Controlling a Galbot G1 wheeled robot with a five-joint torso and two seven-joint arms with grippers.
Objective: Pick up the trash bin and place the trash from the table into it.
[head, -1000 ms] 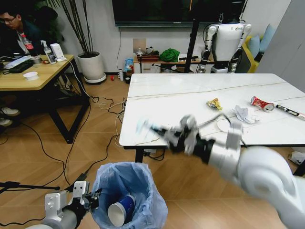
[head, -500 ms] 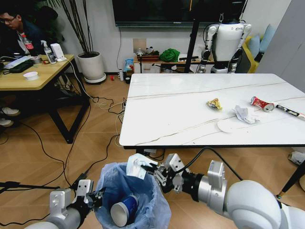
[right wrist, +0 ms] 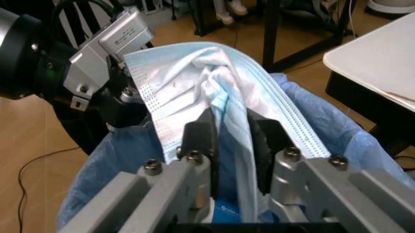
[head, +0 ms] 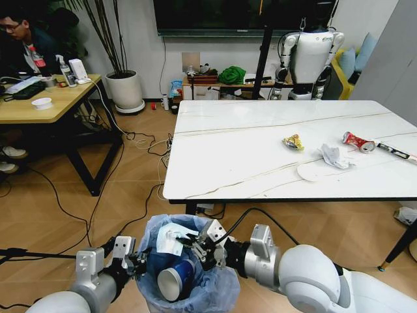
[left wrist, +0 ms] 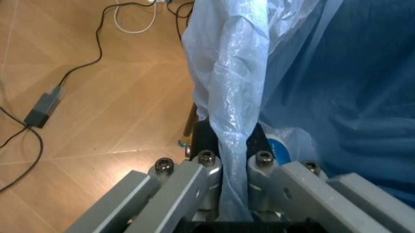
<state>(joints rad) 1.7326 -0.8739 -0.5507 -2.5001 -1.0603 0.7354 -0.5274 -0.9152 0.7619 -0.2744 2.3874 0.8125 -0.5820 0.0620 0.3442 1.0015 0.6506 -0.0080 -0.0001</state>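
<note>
R pincer (head: 190, 243) w/ mask (head: 171, 238) now lower, over trash bin (head: 221, 287).

Cup (head: 171, 282) inside trash bin (head: 215, 297)

head high, wrists close, sharing bin (head: 186, 267)

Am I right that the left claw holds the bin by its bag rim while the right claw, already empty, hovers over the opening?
Not quite. The right claw is not empty: the right wrist view shows it opening on a light-blue face mask above the trash bin. The rest holds: the left claw is clamped on the bag rim, as the left wrist view shows.
</note>
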